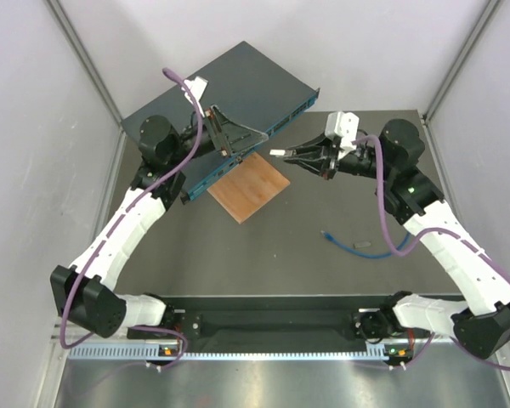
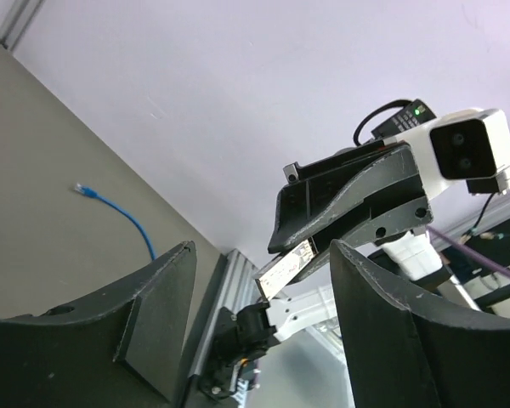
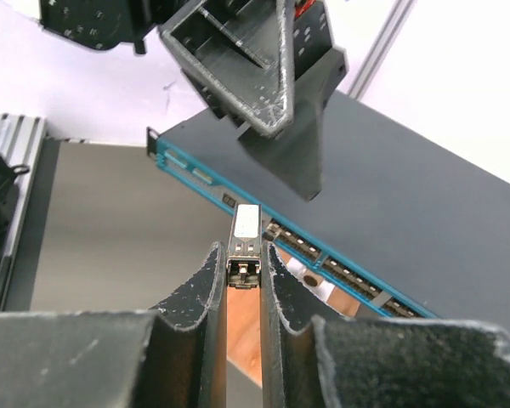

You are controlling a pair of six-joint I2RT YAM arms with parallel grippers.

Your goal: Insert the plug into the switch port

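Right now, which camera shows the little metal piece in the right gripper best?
The right wrist view: the metal piece sits close up, pinched in the right gripper, with the switch behind it. The top view shows only a pale sliver; the left wrist view shows its labelled side.

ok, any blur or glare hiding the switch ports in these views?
Top external: even light, no glare, but the switch ports are too small to read. Right wrist: ports sharp, wall behind washed out. Left wrist: no switch; own fingers dark against bright wall.
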